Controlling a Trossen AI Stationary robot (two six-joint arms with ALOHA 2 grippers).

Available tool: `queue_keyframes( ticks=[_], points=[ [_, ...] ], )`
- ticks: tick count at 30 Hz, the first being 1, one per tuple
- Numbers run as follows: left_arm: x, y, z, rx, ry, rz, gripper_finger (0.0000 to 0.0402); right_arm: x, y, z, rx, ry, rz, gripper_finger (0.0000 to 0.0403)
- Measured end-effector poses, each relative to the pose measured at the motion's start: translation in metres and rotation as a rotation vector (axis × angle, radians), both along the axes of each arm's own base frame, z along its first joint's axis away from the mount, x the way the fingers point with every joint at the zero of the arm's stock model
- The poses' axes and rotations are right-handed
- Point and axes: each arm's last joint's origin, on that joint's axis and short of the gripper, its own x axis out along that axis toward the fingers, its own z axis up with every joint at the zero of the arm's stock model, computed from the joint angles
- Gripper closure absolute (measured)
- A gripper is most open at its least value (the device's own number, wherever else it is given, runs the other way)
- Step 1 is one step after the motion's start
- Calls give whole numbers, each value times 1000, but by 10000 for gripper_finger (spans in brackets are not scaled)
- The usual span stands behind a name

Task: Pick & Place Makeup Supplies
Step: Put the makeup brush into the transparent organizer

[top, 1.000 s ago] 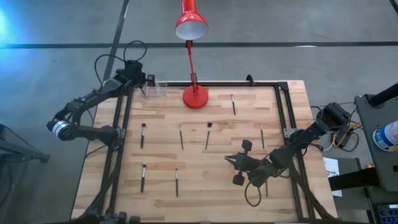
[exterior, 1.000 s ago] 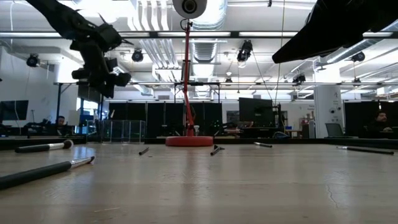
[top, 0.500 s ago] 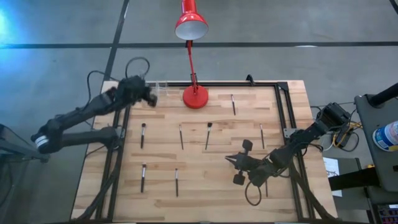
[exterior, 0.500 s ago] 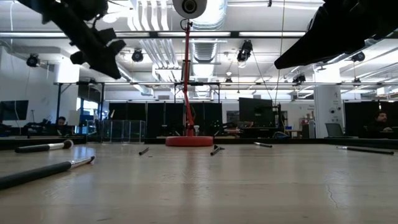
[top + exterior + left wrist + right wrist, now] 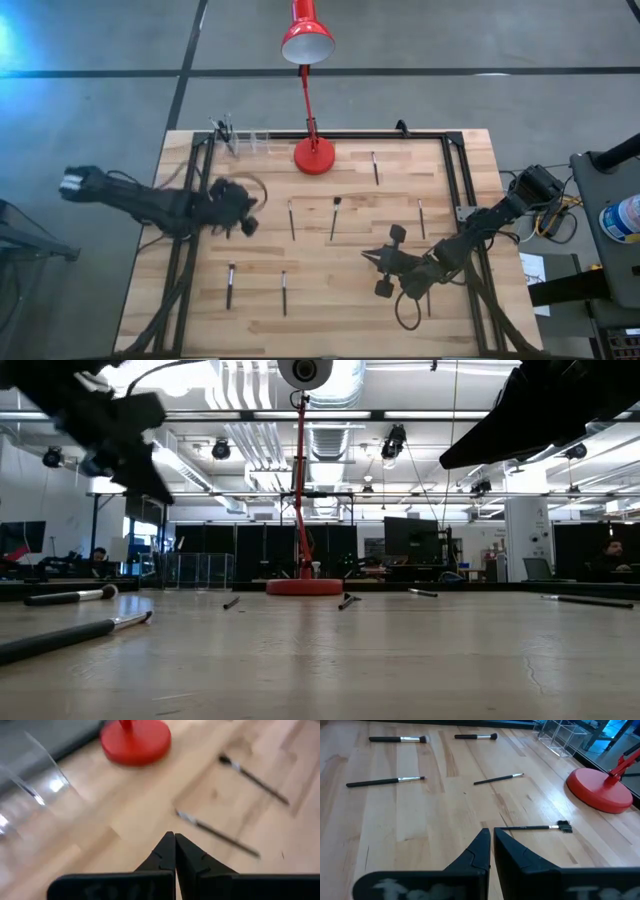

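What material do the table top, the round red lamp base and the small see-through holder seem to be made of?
Light plank table top: wood, matte; grain and plank seams show.
Round red lamp base: probably painted metal or plastic; smooth, slightly glossy.
Small see-through holder: clear plastic or glass, judging by bright edges.

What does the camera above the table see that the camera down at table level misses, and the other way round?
Only the view from above shows both arms whole, the left hand and right hand shut over the table, and a white bottle beside it. Only the low view shows the room behind: ceiling lights and a screen. Both show the red lamp and brushes lying on the wood.
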Motion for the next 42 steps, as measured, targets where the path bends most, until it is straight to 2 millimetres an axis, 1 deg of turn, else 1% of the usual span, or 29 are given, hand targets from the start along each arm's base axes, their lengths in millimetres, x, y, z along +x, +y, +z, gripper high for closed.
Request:
queue_keyframes(
  ticks=[4,6,8,12,15,17,22,27,30,35,42],
  points=[
    [-4,-28,-29,-115,25,-29,401,0,0,0,0,0,0,385],
    [-7,-42,-36,-181,43,-62,401,0,0,-1,-1,1,0,385],
    [-9,-57,-40,-231,54,-83,401,-1,0,-1,-2,3,0,385],
    [-10,-83,-34,-258,119,-91,401,-1,0,-1,1,1,-1,385],
    [-10,-99,-25,-259,196,-45,401,-1,0,-1,2,0,-1,385],
    [-8,-109,-19,-288,232,16,398,-1,0,-1,4,-2,-1,385],
    [2,-131,-16,-410,332,109,370,0,0,-1,8,-6,-2,385],
    [7,-143,-25,-500,441,180,332,0,0,-1,9,-6,-2,385],
    [8,-147,-33,-530,469,225,318,0,0,-1,10,-7,-1,385],
    [9,-152,-41,-547,467,245,310,0,0,-1,11,-8,-1,385],
    [7,-155,-50,-525,540,262,309,0,0,-1,13,-10,0,385]
  ],
)
